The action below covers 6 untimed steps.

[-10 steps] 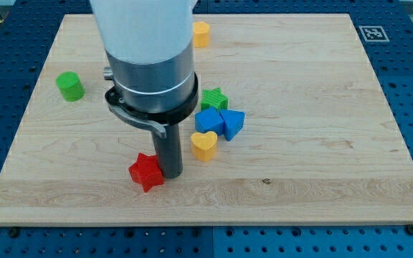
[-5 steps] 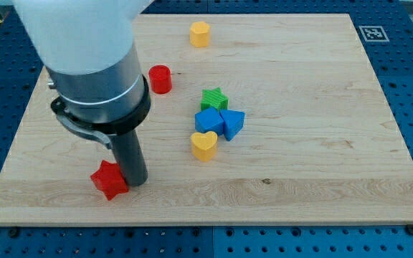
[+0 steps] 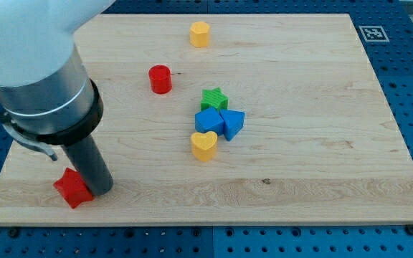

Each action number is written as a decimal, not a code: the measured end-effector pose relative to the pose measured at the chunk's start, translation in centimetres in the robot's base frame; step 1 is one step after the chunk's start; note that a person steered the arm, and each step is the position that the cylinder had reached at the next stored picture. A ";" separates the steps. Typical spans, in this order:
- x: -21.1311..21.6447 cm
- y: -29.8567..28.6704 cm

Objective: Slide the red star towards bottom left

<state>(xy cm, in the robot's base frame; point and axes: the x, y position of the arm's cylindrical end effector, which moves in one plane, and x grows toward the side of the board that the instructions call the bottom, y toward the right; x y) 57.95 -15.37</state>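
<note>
Resting on the wooden board (image 3: 314, 172) near its bottom-left corner, my tip (image 3: 100, 191) presses against the right side of the red star (image 3: 73, 188); the rod has no jaws and holds nothing. Well to the tip's right sit the yellow heart (image 3: 204, 145), blue blocks (image 3: 219, 121) and green star (image 3: 213, 98), clustered together. Above and right of the tip stand the red cylinder (image 3: 160, 79) and, farther up, a yellow block (image 3: 200, 34).

star (image 3: 73, 188): red
cylinder (image 3: 160, 79): red
hexagonal block (image 3: 200, 34): yellow
heart (image 3: 204, 145): yellow
star by the blues (image 3: 214, 97): green
cube (image 3: 209, 120): blue
triangle (image 3: 233, 122): blue
my tip (image 3: 100, 191): dark grey rod
board (image 3: 314, 100): light wood grain
corner tag (image 3: 373, 33): black-and-white pattern
</note>
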 end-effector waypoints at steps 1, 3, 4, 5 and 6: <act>0.2 -0.7; 0.8 -2.3; 1.1 -3.1; 1.3 -3.8; 1.3 -3.9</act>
